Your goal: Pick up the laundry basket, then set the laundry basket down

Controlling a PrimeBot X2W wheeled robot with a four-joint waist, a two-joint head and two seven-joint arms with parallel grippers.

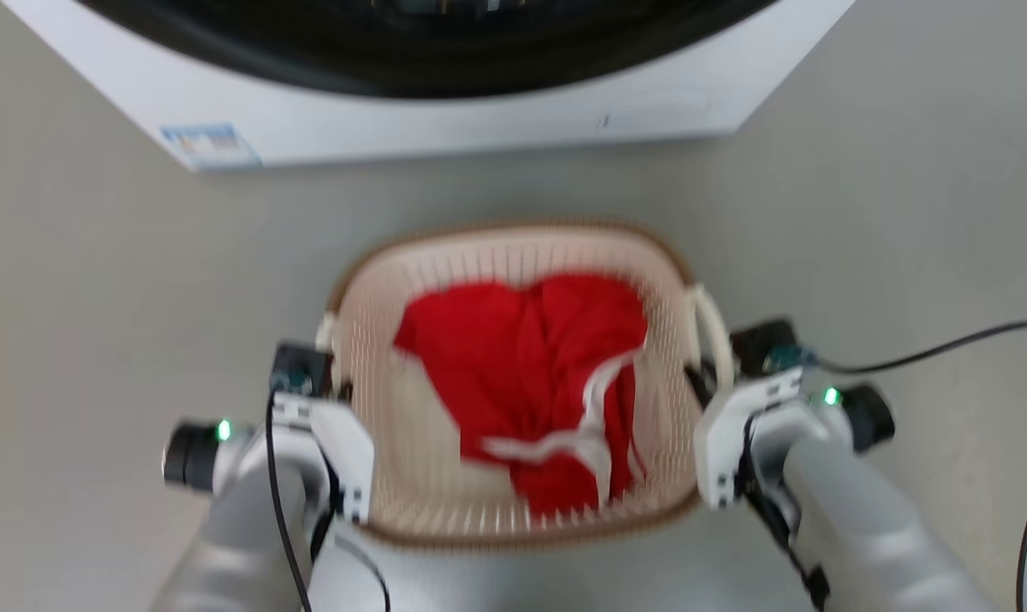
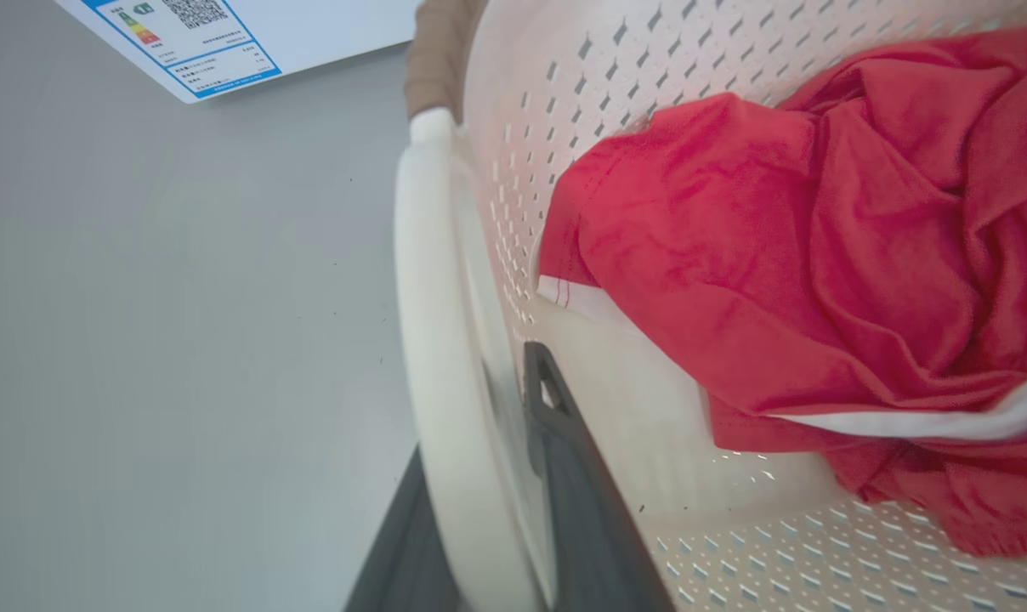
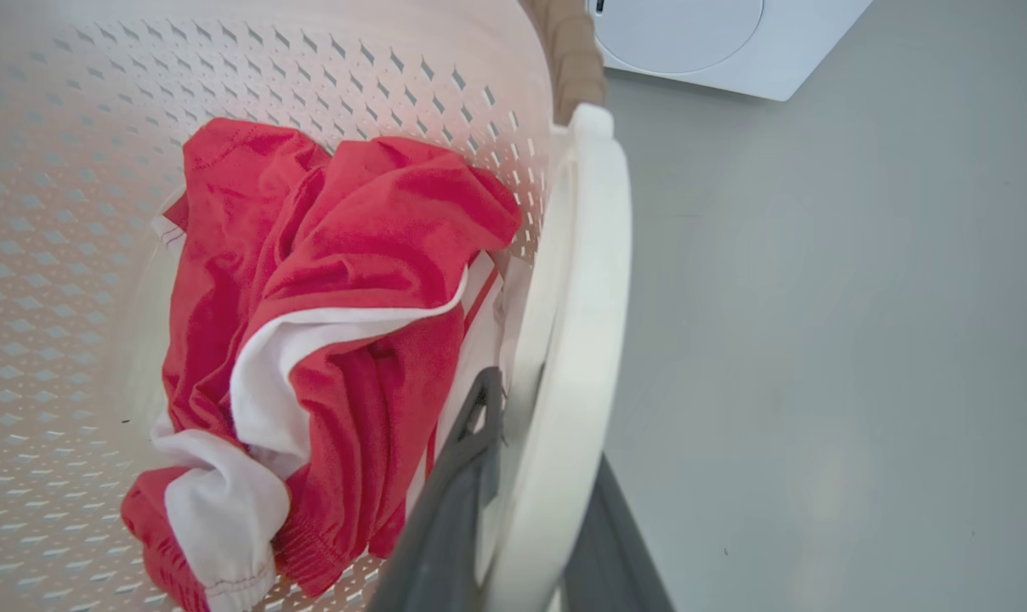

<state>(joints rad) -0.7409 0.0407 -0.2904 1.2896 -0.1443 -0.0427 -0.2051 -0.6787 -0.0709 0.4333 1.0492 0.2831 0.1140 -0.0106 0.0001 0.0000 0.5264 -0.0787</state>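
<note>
1. Gripping the laundry basket [image 1: 479, 263] with both arms. It sits mid-frame in the head view, below the white washing machine [image 1: 445, 119] at the top edge.
2. Left gripper [image 2: 479, 425]: fingers clamped across the basket's left loop handle [image 2: 428, 340], one dark finger on each side of the white loop.
3. Right gripper [image 3: 539, 425]: fingers closed on the right loop handle [image 3: 590, 280], again one finger on each side.
4. Red garment with white trim [image 1: 522, 357] lies crumpled inside the basket, near the centre in the head view.
5. Grey floor [image 1: 97, 297] surrounds the basket on all sides; we cannot tell whether its base touches it.
6. Black cable [image 1: 930, 348] runs from the right wrist towards the right edge of the frame.
7. Energy label [image 2: 182, 42] on the machine shows at the upper left of the left wrist view.
8. Head view is blurred; we can still read the brown rim.
</note>
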